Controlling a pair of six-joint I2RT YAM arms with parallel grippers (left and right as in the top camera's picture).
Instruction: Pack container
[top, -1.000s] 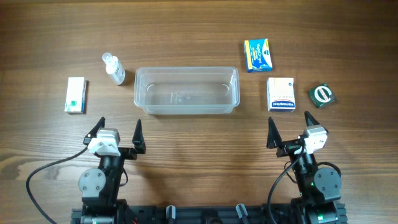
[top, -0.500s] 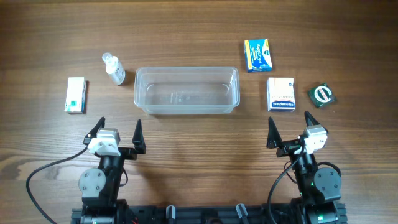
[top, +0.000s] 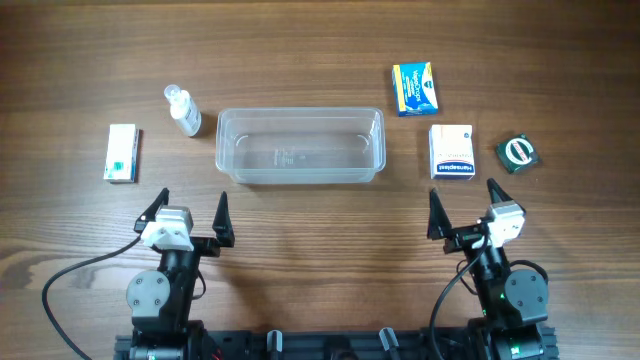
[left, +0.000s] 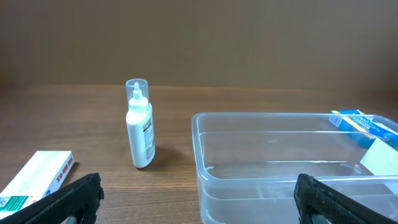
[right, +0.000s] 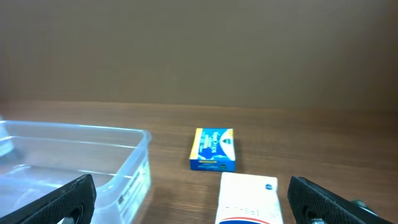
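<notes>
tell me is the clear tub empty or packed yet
Empty: the container shows a bare floor; the bottle stands outside it.

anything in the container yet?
No, the overhead view shows the container with a bare floor, and the bottle sits outside it on the table.

The overhead camera is looking straight down on the table (top: 300, 40) from well above, with the container (top: 300, 146) at mid-frame. The left wrist camera is sitting low and close, facing the container's left end and the bottle (left: 139, 127) beside it. The right wrist camera is likewise facing its right end. All three are sharing the container.
</notes>
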